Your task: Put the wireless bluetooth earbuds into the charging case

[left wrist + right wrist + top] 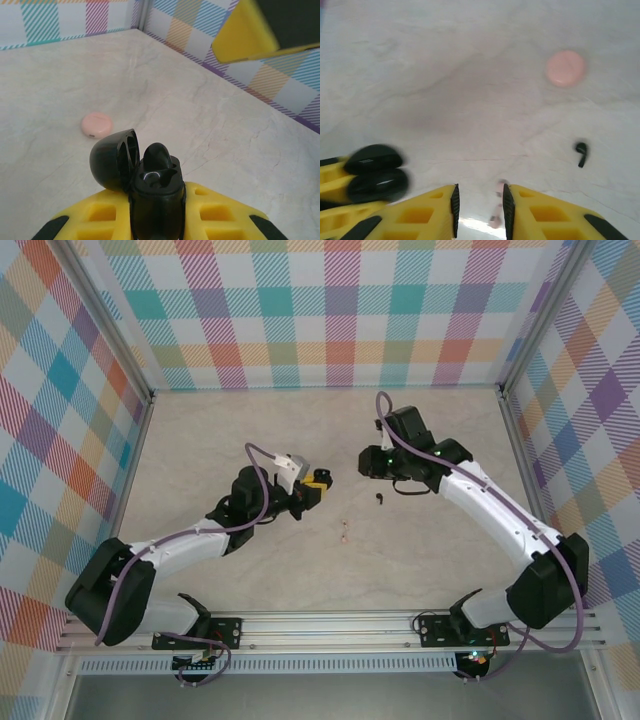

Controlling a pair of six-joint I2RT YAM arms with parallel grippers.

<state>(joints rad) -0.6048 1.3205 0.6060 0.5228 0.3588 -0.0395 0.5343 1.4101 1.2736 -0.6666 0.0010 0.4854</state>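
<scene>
Nearest our bases, what we take for the pale pink earbuds (pixel 345 532) lie loose on the table (pixel 200 440), too small to tell apart, with a lone black earbud (pixel 581 154) just beyond them. Our left gripper (pixel 316 487) is clamped on the black charging case (pixel 157 192), its lid swung open and, we judge, held up so its wells can be reached, one black bud (pixel 159 156) apparently seated inside. Our right gripper (pixel 480 200) hovers with fingers parted and empty, the round pink case (pixel 97 125) closed farther off.
</scene>
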